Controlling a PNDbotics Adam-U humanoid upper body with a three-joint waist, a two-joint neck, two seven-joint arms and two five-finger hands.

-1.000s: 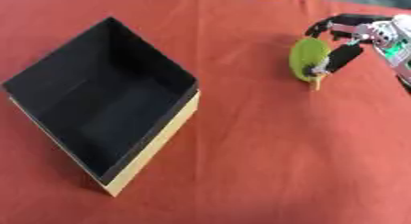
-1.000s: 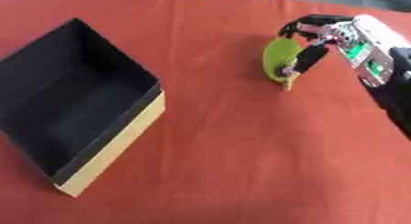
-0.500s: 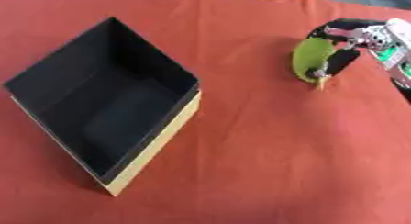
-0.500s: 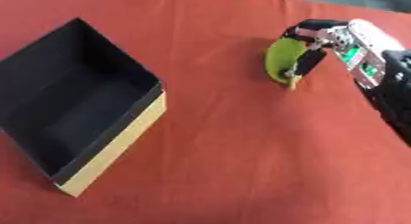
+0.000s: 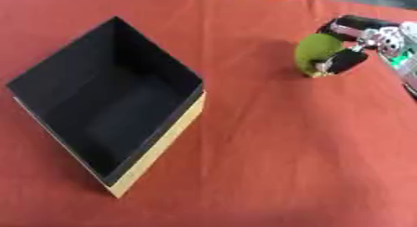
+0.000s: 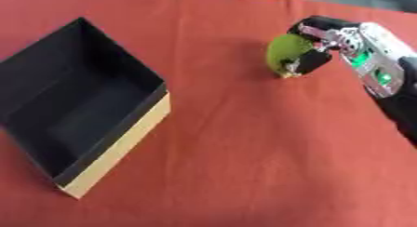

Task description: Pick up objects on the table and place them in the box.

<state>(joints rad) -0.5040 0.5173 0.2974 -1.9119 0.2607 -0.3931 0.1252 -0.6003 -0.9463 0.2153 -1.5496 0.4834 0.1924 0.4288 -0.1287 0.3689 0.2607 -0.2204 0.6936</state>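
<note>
While the right hand (image 5: 352, 43) is closing round the green object (image 5: 316, 53) near the tabletop's (image 5: 269, 165) far right corner, the left eye view is showing dark fingers curling over its top and a thumb pressing its right side. The object, olive-green and rounded with a small tan tip at its base, is touching the red cloth or sitting just above it; I cannot tell which. Compared with a second ago, the fingers are wrapping further over it, and it is looking darker and more upright. That suggests the grasp is nearly settled and the lift toward the box (image 5: 106, 100) is coming next.

Turning to the right eye view, the same hand (image 6: 324, 39) is gripping the green object (image 6: 286, 54) from above and from the right, with its silver forearm running off toward the right edge. The black box (image 6: 77, 105), with its tan outer wall, is sitting open and well apart at the left, holding nothing visible. Its place is matching the earlier pictures. No left hand is showing.
</note>
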